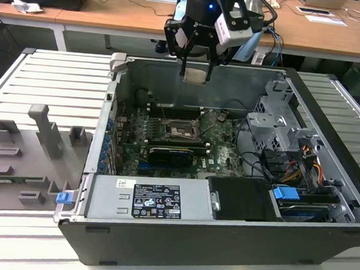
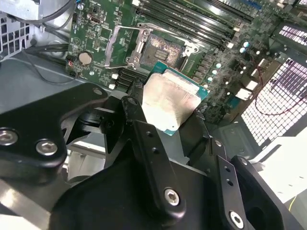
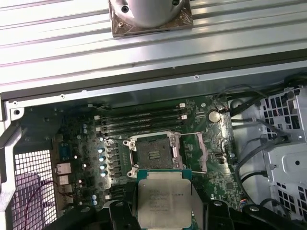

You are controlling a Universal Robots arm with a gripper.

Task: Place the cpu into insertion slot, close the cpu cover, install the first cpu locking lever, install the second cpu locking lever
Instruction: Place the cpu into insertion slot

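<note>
Cpu is clamped by its edges in the gripper and held high over the open case. Insertion slot is seen bare below, with the cpu cover swung aside. By judgement, the chip is best kept level and squared to the slot's rim.

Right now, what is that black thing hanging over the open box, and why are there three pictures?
It is a robot arm with a gripper, a two-fingered hand. One picture comes from a camera off the arm; the other two come from cameras riding near the arm's wrist. The box is an open computer case on a ribbed grey table. The gripper pinches the cpu, a flat silvery chip, above the green board. Below it is the insertion slot, the empty square socket. A grey tray of holders lies on the exterior view's left.
</note>
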